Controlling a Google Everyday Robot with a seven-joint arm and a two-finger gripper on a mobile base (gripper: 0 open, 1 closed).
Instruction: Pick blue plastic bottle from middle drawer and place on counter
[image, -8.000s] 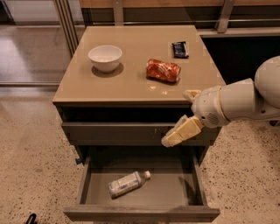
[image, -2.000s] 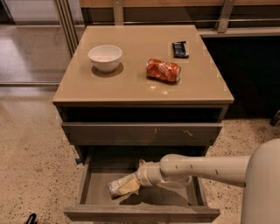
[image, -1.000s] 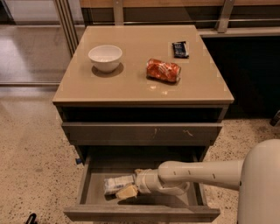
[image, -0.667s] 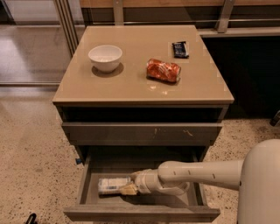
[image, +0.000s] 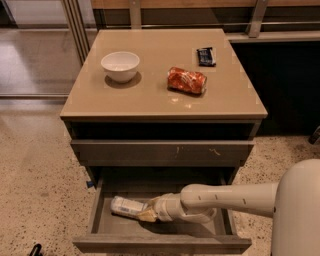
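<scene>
The blue plastic bottle (image: 124, 206) lies on its side on the floor of the open middle drawer (image: 161, 243), near the left wall, with its length running left to right. My gripper (image: 146, 214) reaches into the drawer from the right on a white arm and sits at the bottle's right end, touching it. The bottle's right end is hidden behind the gripper. The counter (image: 155, 97) is the beige top of the cabinet, well above the gripper.
On the counter stand a white bowl (image: 120, 65), a crushed orange-red can (image: 186, 80) and a small dark packet (image: 205, 56). A shut grey drawer front with pale scuffs (image: 162, 151) overhangs the open drawer. Speckled floor lies to the left.
The arm came down from beside the cabinet into the drawer. The bottle has slid left and turned to lie level near the left wall, with the gripper following it.
</scene>
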